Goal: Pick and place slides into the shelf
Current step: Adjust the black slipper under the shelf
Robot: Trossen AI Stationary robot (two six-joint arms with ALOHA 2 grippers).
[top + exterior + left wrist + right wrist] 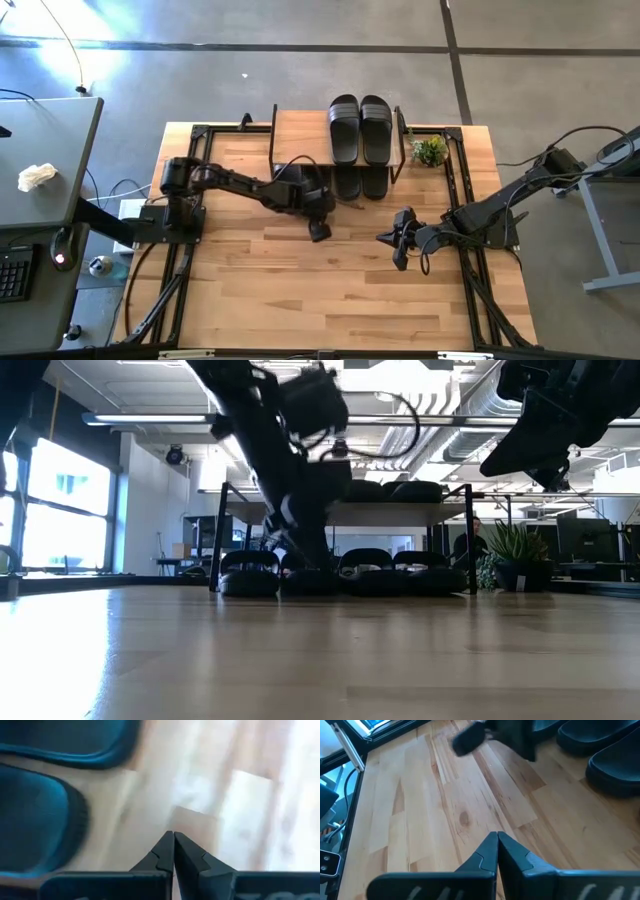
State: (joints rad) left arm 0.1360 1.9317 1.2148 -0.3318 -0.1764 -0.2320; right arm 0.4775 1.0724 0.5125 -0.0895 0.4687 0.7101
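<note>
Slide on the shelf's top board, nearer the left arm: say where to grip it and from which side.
Probably the wide strap of that slide, from above: it arches across the flat sole, giving fingers something to pinch, and nothing covers the top board of the shelf.
</note>
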